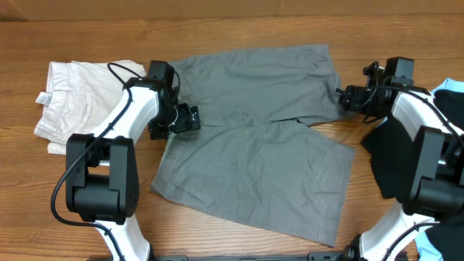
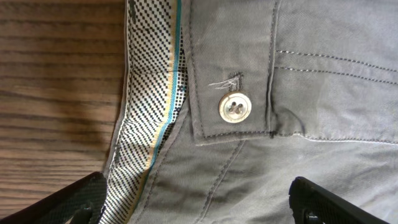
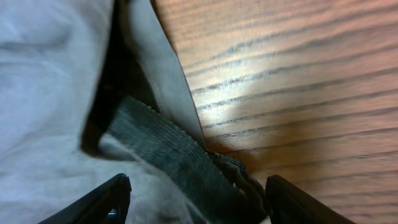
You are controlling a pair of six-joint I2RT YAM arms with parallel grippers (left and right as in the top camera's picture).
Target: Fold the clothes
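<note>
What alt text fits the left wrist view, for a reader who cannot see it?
Close-up of grey shorts at the waistband: a pale button sits beside a dotted lining with a coloured stripe. Wooden table shows on the left, and the black fingertips of the left gripper stand wide apart at the bottom corners.

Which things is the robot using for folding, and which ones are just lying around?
For the job:
- grey shorts, spread out flat
- left gripper, at the waistband end
- right gripper, at a leg's edge

Just lying about:
- cream shorts, beside the left arm
- black garment, beside the right arm
</note>
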